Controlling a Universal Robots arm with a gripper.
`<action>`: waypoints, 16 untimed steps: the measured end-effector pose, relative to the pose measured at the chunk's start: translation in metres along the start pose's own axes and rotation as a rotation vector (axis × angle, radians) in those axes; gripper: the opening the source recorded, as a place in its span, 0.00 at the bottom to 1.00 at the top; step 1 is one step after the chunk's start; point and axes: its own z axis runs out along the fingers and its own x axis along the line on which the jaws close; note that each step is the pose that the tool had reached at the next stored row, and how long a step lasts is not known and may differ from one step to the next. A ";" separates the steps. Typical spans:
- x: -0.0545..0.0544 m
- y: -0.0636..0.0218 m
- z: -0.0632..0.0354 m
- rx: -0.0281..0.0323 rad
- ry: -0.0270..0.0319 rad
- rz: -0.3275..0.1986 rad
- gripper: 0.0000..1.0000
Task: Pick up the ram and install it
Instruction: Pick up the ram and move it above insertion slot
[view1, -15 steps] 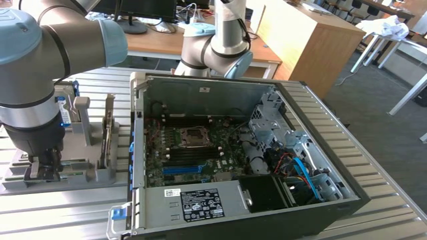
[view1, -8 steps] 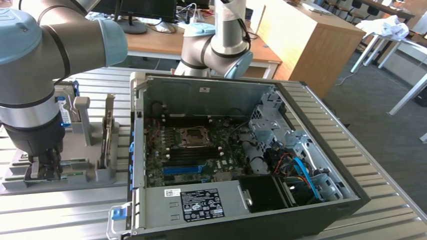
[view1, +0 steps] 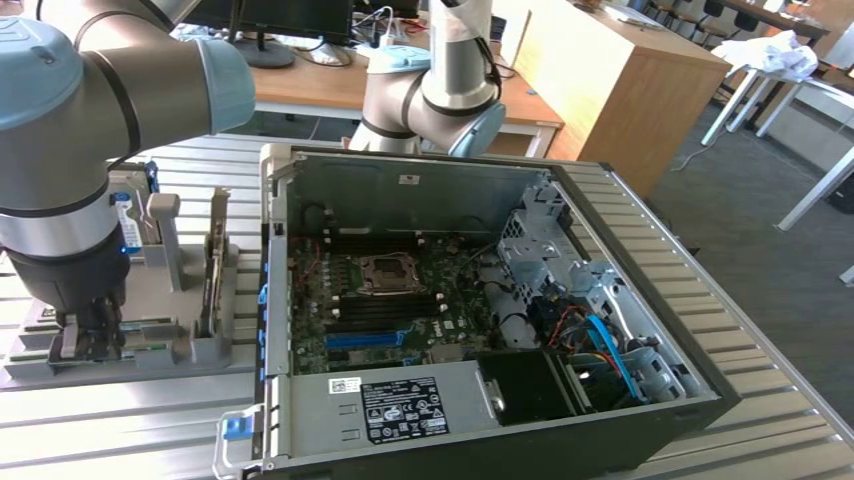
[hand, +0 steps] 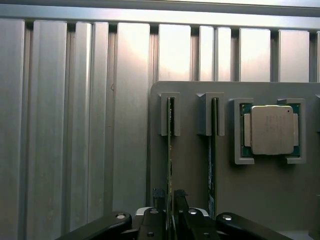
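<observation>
1. Pincer (hand: 170, 200) stood narrow, clamped on the ram (hand: 170, 130), upright on edge in a slot of the grey holder (hand: 192, 165) on the desk (hand: 60, 125).
2. Good lifting needed a straight pull, no tilt.

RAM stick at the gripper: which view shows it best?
Wrist view: the ram stands edge-on in its holder slot, unobstructed beyond the gripper. Exterior view: the arm blocks most of it on the holder at that view's left.
</observation>
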 end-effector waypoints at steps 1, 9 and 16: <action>0.000 0.0000 0.0000 0.0000 0.0000 0.000 0.21; 0.000 0.0000 0.0000 0.0000 0.0000 0.000 0.20; 0.000 0.0000 0.0000 0.0000 0.0000 0.000 0.13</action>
